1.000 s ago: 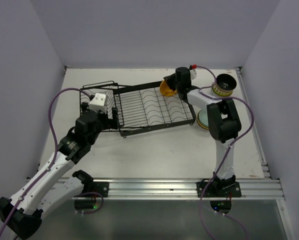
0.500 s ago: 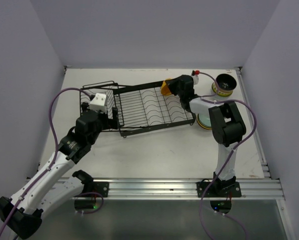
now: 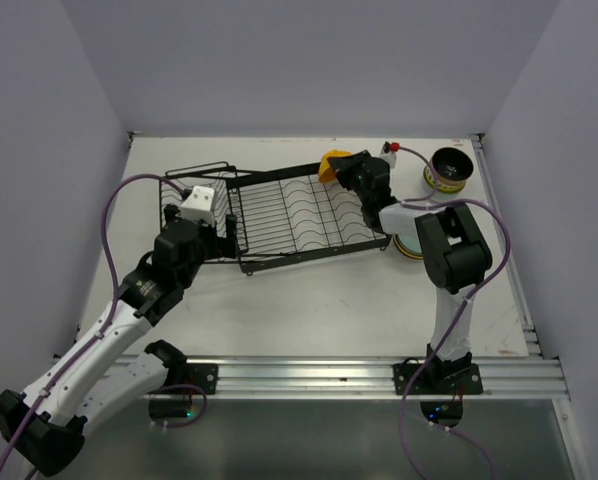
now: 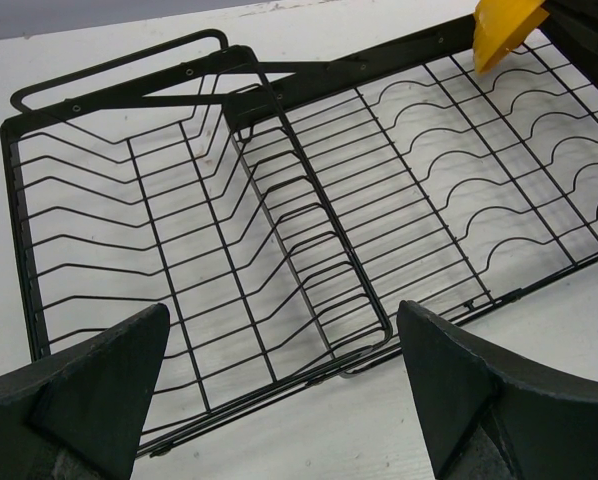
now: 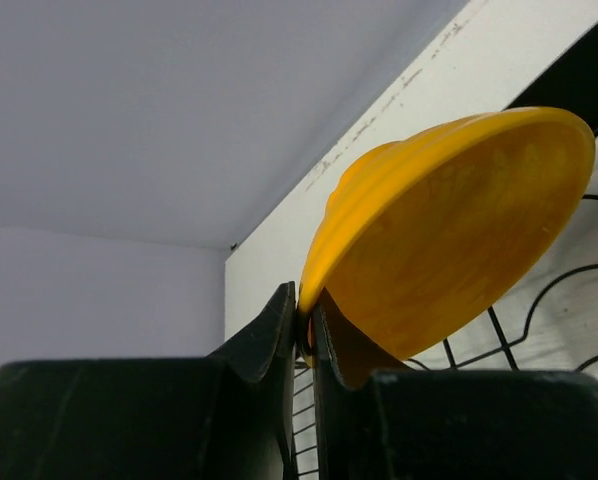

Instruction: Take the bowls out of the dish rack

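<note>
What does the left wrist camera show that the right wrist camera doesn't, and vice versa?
Only the left wrist: the raised basket end of the black wire dish rack, framed by the open left hand. Only the right wrist: the spot where the right hand pinches the rim of the orange-yellow round bowl. Both: that bowl and the rack's wavy wires.

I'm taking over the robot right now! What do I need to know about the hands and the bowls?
Left gripper: open, holding nothing, over the basket end of the dish rack.
Right gripper: shut on the rim of the orange bowl, which is tilted at the rack's far right corner.
Done: a far stack and a near stack of bowls stand on the table, right of the rack.
Left: carry the orange bowl over to the table. No other bowl shows in the rack.
</note>
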You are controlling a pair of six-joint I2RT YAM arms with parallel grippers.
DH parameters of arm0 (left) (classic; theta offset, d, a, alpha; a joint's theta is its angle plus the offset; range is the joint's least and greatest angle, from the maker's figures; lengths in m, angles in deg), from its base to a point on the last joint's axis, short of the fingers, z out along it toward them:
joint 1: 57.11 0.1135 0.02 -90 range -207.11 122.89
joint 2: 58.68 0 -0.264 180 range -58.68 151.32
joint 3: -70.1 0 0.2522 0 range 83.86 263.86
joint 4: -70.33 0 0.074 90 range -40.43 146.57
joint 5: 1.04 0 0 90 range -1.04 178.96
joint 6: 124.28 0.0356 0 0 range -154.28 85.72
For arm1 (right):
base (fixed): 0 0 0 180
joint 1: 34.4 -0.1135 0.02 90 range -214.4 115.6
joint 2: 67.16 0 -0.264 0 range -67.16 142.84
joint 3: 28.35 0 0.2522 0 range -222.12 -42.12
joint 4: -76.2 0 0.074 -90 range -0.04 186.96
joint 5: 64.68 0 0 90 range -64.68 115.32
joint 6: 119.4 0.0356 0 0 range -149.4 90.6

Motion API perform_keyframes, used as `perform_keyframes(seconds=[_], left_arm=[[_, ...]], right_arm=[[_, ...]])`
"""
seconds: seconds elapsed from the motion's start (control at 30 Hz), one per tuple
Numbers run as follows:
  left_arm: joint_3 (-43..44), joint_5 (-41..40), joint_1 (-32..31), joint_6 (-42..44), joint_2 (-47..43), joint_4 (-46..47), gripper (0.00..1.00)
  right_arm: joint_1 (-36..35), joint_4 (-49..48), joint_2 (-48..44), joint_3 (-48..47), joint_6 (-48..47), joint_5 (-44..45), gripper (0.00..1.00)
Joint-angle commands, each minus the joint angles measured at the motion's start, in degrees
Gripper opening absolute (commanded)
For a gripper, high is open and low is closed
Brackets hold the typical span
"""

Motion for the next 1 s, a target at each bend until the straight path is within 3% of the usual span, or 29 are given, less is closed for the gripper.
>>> perform_keyframes(seconds=[0.0,0.27,0.47,0.67,0.77,0.87,0.97], left_arm=[[-0.1,-1.1,-0.2,0.6,0.3,1.9,1.00],[-0.1,-1.8,-0.2,0.7,0.6,1.9,1.00],[-0.2,-2.7,-0.2,0.7,0.0,1.9,1.00],[-0.1,-3.4,-0.2,0.8,-0.4,1.8,1.00],[0.0,-3.7,-0.2,0.9,-1.1,1.7,1.00],[0.0,-4.0,-0.2,1.0,-1.7,1.5,1.00],[0.1,-4.6,-0.2,0.9,-2.1,1.3,1.00]], right_arm=[[-0.2,-11.4,-4.6,0.0,-1.5,-0.9,0.00],[-0.1,-9.0,-8.5,-1.6,-3.9,-7.0,0.00],[0.5,7.4,-14.7,-6.7,-11.3,-19.8,0.00],[3.7,38.1,-23.1,-13.8,-27.8,-27.4,0.00],[6.6,57.2,-26.4,-20.7,-38.0,-27.1,0.00],[7.4,80.4,-28.4,-28.0,-49.4,-20.0,0.00],[7.4,91.0,-30.4,-29.8,-55.1,-10.6,0.00]])
